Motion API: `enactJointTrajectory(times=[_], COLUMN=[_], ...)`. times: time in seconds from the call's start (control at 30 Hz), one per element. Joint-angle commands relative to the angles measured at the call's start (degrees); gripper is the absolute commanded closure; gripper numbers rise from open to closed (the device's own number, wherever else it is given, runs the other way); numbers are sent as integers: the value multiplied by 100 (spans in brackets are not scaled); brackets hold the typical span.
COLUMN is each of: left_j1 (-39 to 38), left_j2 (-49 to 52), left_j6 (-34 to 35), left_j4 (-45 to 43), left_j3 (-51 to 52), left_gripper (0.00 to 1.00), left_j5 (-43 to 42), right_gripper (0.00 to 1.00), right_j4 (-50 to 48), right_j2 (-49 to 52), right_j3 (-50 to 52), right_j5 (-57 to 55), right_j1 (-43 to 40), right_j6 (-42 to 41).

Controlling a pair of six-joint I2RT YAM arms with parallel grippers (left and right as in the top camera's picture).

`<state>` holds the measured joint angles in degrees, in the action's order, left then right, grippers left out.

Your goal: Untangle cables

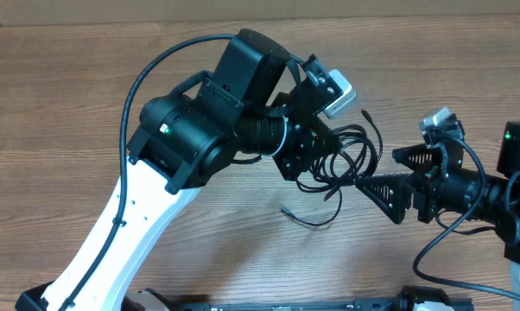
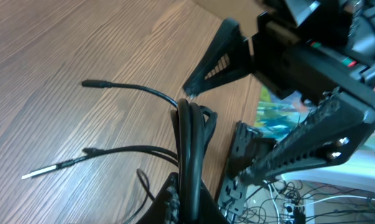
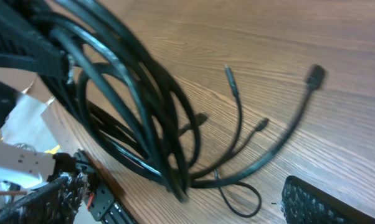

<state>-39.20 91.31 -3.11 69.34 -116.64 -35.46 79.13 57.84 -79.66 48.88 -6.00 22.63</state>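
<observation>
the left gripper (image 2: 186, 208) seems clenched on the cables (image 1: 346, 160), a looped tangle above the middle of the table (image 1: 70, 86) with loose plug ends hanging in the air. the right gripper (image 1: 378, 170) stands spread wide, one fingertip (image 2: 194, 90) touching the far end of the loops.

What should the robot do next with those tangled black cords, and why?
Probably close the right gripper on one loop of the cables. The left gripper pinches the bundle, while the right gripper is open with one fingertip at the loops. Gripping a strand there would likely let the arms pull the tangle apart.
</observation>
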Motion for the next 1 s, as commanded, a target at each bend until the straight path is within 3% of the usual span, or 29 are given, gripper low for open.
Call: enactJointTrajectory(times=[0.0,0.07,0.1,0.17,0.2,0.27,0.3,0.4,0.47,0.53,0.57,0.63,0.8,0.9,0.97], left_j1=[-37,-37,-37,-37,-37,-37,-37,-37,-37,-26,-17,35,433,695,691], left_j2=[24,31,31,33,42,66,92,157,175,173,173,173,168,168,168], left_j6=[55,55,55,55,55,57,59,66,129,166,166,166,754,684,238], left_j4=[-151,-153,-151,-166,-175,-181,-184,-179,-168,-118,-52,136,828,1051,1062], left_j3=[-72,-72,-74,-72,-72,-72,-72,-74,-72,-74,-74,-74,-74,-74,-74], left_gripper=[96,96,96,96,96,96,96,96,84,65,18,3,0,0,2], left_j5=[-597,-614,-616,-614,-614,-612,-614,-614,-610,-608,-588,-579,146,133,-140], right_gripper=[3,12,29,47,67,91,96,96,96,96,96,96,96,96,96], right_j4=[-22,-24,-31,-24,-20,17,33,61,63,4,-76,-238,-686,-831,-844], right_j2=[-63,-63,-63,-63,-63,-63,-63,-63,-61,-48,-46,-46,-46,-46,-46], right_j3=[20,22,20,20,22,22,20,22,22,22,22,22,22,22,22], right_j5=[612,789,804,804,802,802,802,774,752,640,520,413,188,-66,-63], right_j1=[-7,-7,-7,-7,-7,-7,-7,-7,-9,-9,-13,-13,-13,-13,-13], right_j6=[398,492,494,492,490,490,487,466,420,151,-81,-356,-1080,-1370,-1390])
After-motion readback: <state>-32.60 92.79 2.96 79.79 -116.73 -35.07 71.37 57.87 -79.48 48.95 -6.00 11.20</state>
